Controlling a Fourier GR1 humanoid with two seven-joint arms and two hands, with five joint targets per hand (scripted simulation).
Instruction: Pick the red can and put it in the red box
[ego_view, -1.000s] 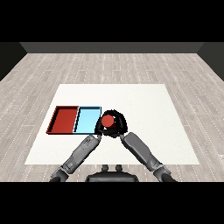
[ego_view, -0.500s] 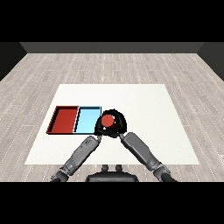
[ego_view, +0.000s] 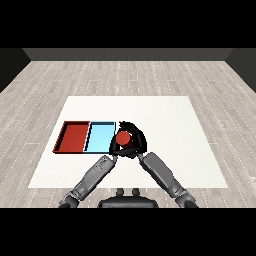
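Letting go of the red can (ego_view: 123, 138) from the head view, your right hand (ego_view: 136, 140) has its fingers opening away from the upright can just right of the light blue tray (ego_view: 100, 137). The red tray (ego_view: 73, 136) lies farther left, beyond the blue one, so you must carry leftward. Your left hand (ego_view: 114, 148) holds the can; its fingers cannot be made out.

bare test room: white table (ego_view: 165, 125) on grey wood-plank floor (ego_view: 125, 75), dark wall (ego_view: 128, 54) behind.
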